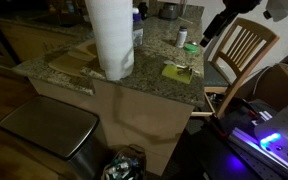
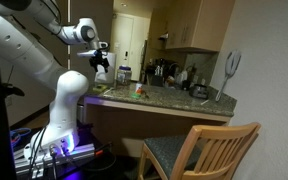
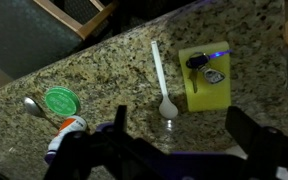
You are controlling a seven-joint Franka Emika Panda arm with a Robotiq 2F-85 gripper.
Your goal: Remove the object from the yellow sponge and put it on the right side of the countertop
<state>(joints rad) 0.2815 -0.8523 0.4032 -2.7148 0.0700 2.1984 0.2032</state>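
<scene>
**Wrist view, arm above the counter.** The gripper (image 3: 176, 125) enters from the lower edge of the frame. Its fingers (image 3: 117, 122) are spread wide, with nothing between them. It hangs clear of the countertop (image 3: 114, 70).

The yellow sponge (image 3: 204, 76) lies in the upper right of the frame. The object (image 3: 205, 67) rests on the sponge's upper half. It is a small set of keys with a dark fob.

A white spoon (image 3: 161, 75) lies just beside the sponge, toward frame centre. A green lid (image 3: 61, 100) and a metal spoon (image 3: 31, 104) lie close together at the left. In an exterior view the sponge (image 1: 177, 72) sits near the counter's edge, right of a paper towel roll (image 1: 111, 35).

**Likely hazards.**
- The open span looks wider than the sponge, so a descent off-centre could set one finger on the white spoon.
- The jaws could also close on the sponge together with the object.
- The sponge probably yields under pressure, which would let so slender a piece tilt or slip from the grip.
- If the gripper stops too high, the jaws would close on air.
</scene>
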